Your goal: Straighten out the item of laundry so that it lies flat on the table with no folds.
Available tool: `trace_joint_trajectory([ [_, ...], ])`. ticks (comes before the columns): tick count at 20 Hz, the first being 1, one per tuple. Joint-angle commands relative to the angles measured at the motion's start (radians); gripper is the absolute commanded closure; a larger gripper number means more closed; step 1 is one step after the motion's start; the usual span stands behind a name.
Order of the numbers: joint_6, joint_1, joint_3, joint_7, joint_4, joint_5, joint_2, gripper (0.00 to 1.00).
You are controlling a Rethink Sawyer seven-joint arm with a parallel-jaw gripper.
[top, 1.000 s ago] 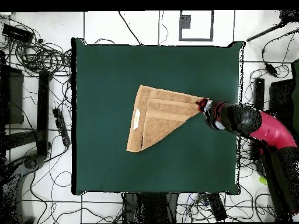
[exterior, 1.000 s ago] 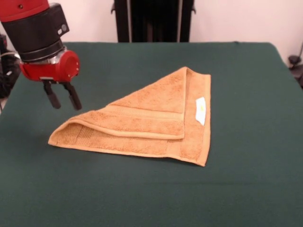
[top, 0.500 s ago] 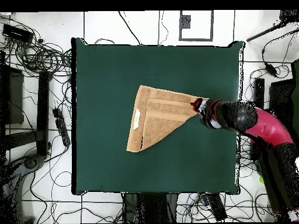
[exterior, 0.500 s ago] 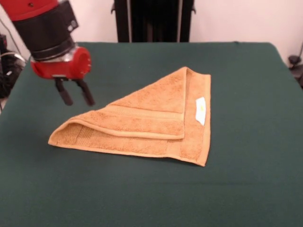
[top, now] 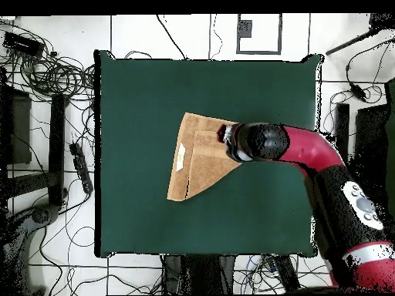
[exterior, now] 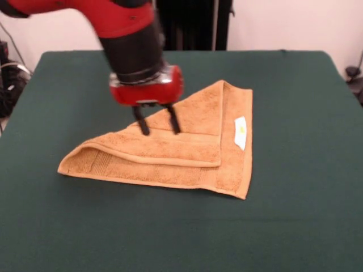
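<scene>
Hovering over the folded orange-tan terry towel point(exterior: 170, 150) on the green tabletop point(exterior: 295, 102), the pincer point(exterior: 157, 127) stands spread.

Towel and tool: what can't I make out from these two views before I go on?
- Overhead view: the tool itself and the towel corner beneath it are hidden by the arm's wrist.
- Front view: whether the tool tips touch the towel or hover just above cannot be told.
- Both views: the label is too small to read.
- Both views: the towel's lower layer is covered by the folded-over flap.
</scene>
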Motion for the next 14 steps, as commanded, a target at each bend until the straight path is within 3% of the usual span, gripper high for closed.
trace_joint_trajectory([
  [1,-0.108,0.105,-0.075,0.176,0.097,-0.02,0.033,0.0],
  [7,-0.177,0.147,-0.126,0.192,0.1,0.0,0.043,0.0],
  [14,-0.174,0.18,-0.15,0.188,0.049,0.05,0.072,0.0],
])
